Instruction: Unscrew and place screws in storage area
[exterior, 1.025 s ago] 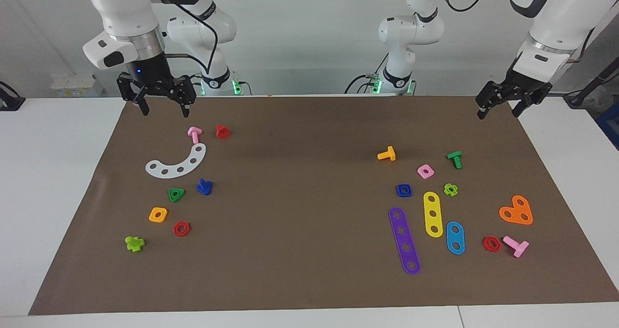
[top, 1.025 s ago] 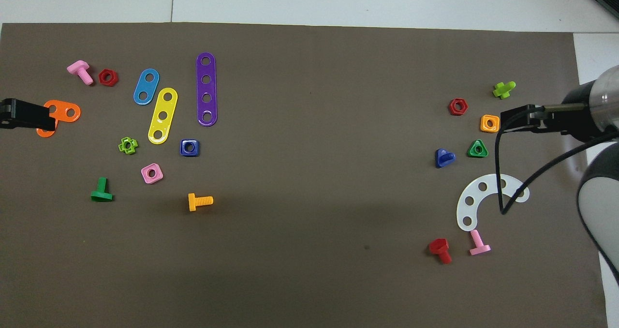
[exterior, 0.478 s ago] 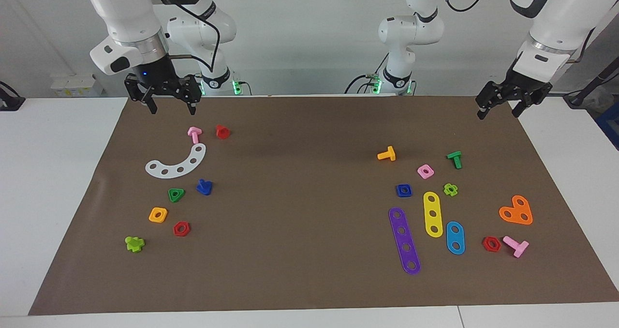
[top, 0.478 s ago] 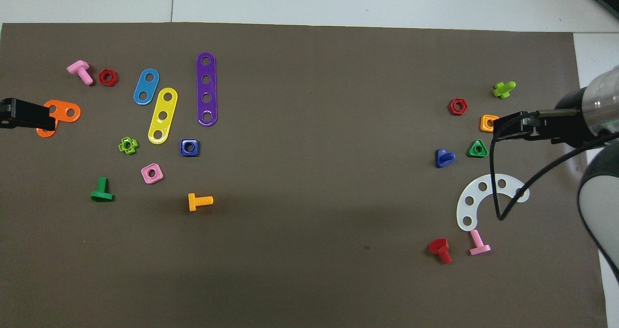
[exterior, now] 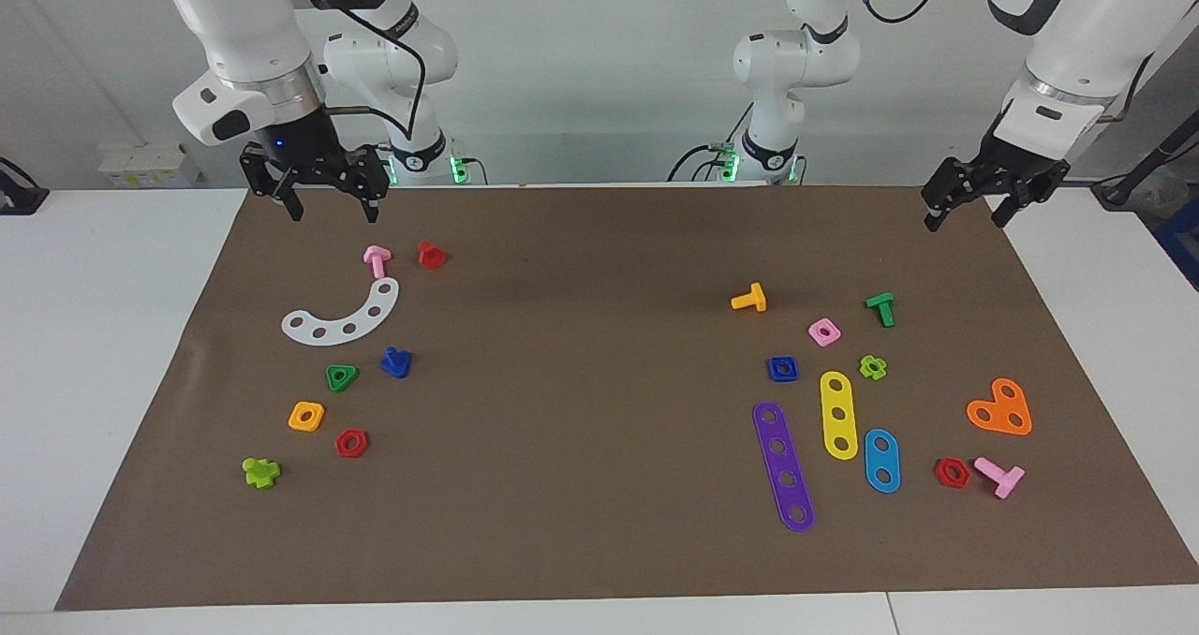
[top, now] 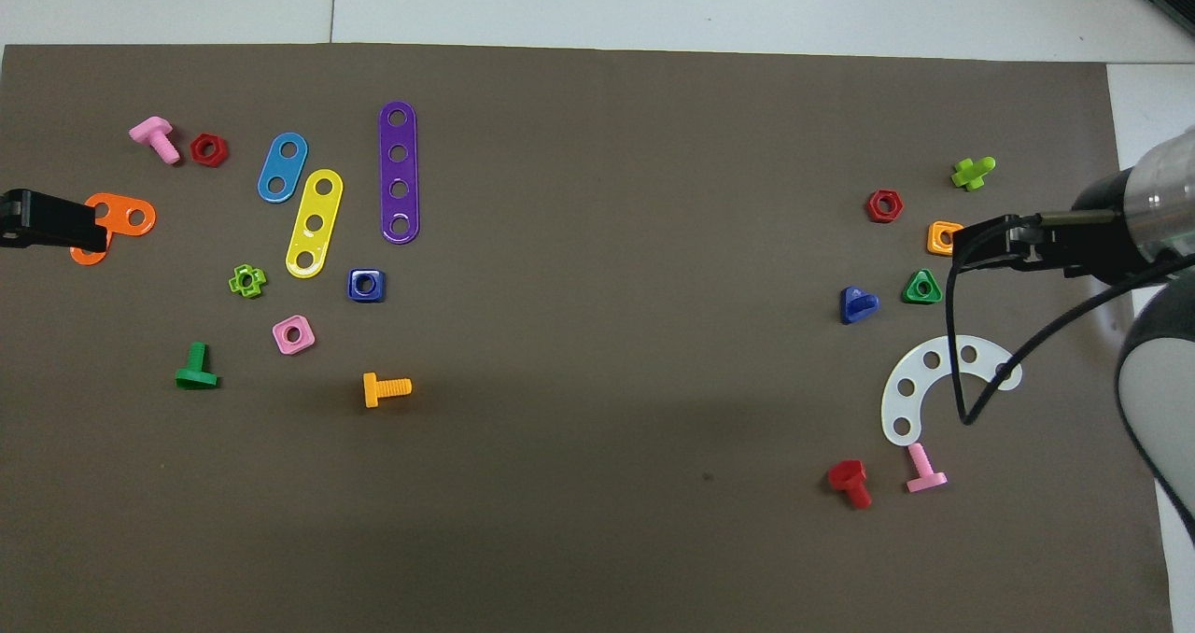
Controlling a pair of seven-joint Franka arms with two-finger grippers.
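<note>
The dark-blue bolt [exterior: 395,362] lies on the brown mat beside the green triangular nut [exterior: 341,376]; it also shows in the overhead view [top: 857,304]. Around it lie the white curved strip [exterior: 342,317], the orange square nut [exterior: 306,416] and the red hex nut [exterior: 351,443]; this is the storage area. My right gripper [exterior: 333,209] hangs open and empty in the air over the robots' side of this stretch, touching nothing; in the overhead view [top: 999,241] it partly covers the orange nut [top: 938,237]. My left gripper [exterior: 965,215] waits open and empty over the mat's corner at the left arm's end.
A pink bolt [exterior: 377,260], a red bolt [exterior: 431,255] and a lime bolt [exterior: 260,472] lie in the storage stretch. At the left arm's end lie purple [exterior: 783,466], yellow [exterior: 838,414] and blue [exterior: 881,460] strips, a blue square nut [exterior: 782,368], an orange bolt [exterior: 749,299], a green bolt [exterior: 881,308] and an orange heart plate [exterior: 1000,408].
My right gripper has shifted slightly toward the table's middle, still open. The left arm and all the parts have stayed put.
</note>
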